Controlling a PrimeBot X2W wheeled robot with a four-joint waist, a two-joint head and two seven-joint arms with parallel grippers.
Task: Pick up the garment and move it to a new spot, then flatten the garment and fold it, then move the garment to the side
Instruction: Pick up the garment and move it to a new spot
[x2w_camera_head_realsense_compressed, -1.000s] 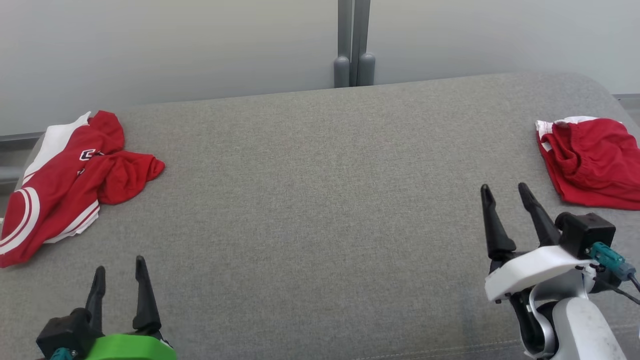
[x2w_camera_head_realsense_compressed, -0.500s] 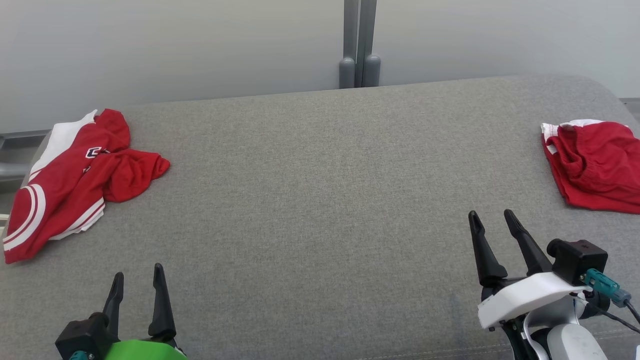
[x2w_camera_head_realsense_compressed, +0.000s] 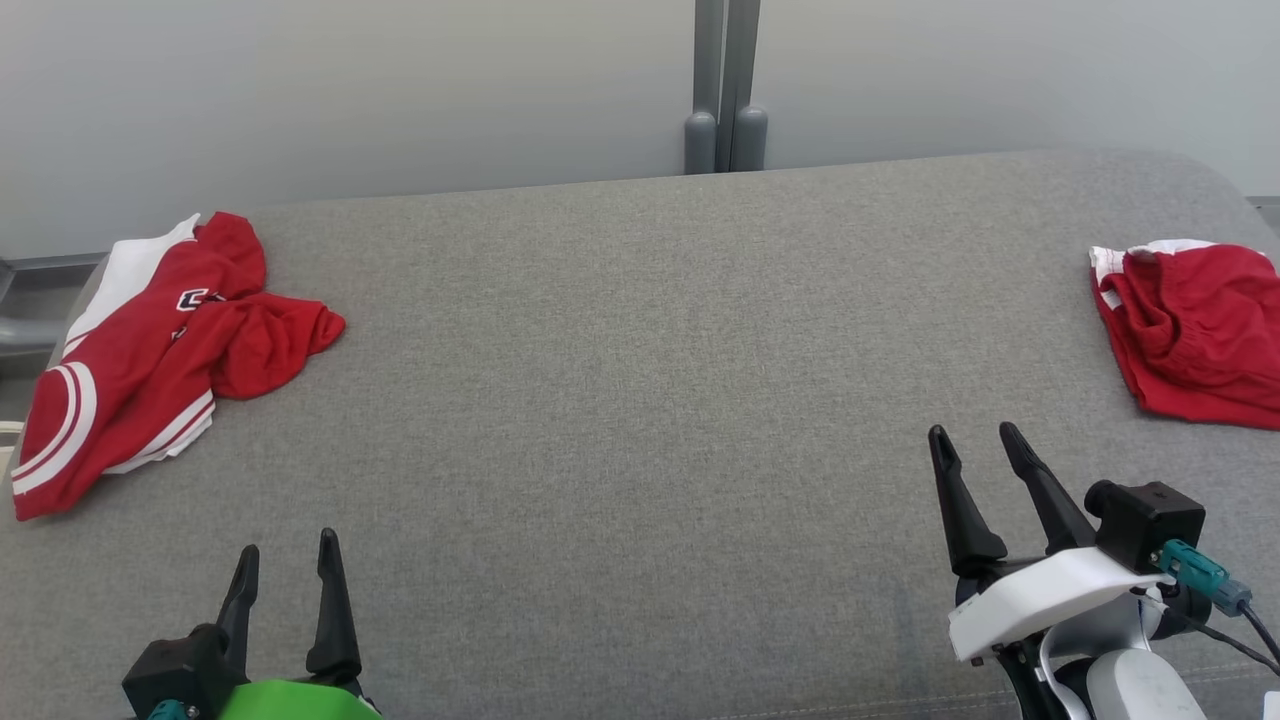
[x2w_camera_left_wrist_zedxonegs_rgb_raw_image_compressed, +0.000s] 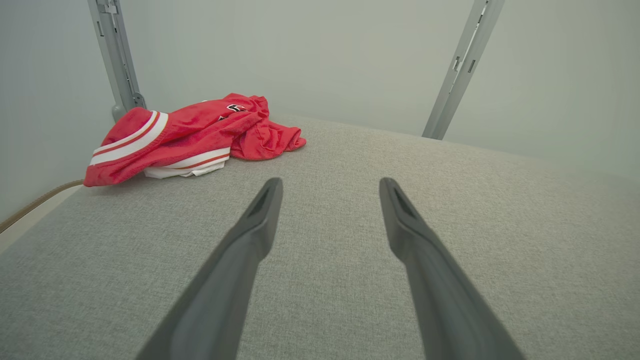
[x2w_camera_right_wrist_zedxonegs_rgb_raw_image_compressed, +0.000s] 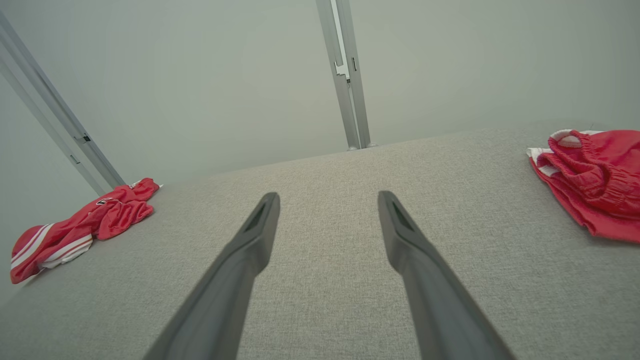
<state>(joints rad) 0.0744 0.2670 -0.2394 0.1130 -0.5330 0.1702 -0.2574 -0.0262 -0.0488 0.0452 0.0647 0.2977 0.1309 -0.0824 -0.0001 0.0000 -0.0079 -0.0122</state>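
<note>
Left gripper (x2w_camera_head_realsense_compressed: 287, 545): jaws moderately apart, empty, low over the desk (x2w_camera_head_realsense_compressed: 640, 380).
Right gripper (x2w_camera_head_realsense_compressed: 972, 432): jaws likewise apart, empty.
Crumpled garment (x2w_camera_head_realsense_compressed: 150, 350): red with white stripes, ahead and left of the left jaws, at the desk's left edge.
Folded garment (x2w_camera_head_realsense_compressed: 1190, 340): red, ahead and right of the right jaws, near the right edge.
Post (x2w_camera_head_realsense_compressed: 727, 90): behind the far edge, against the wall.
Bare grey cloth between and ahead of both jaws.
</note>
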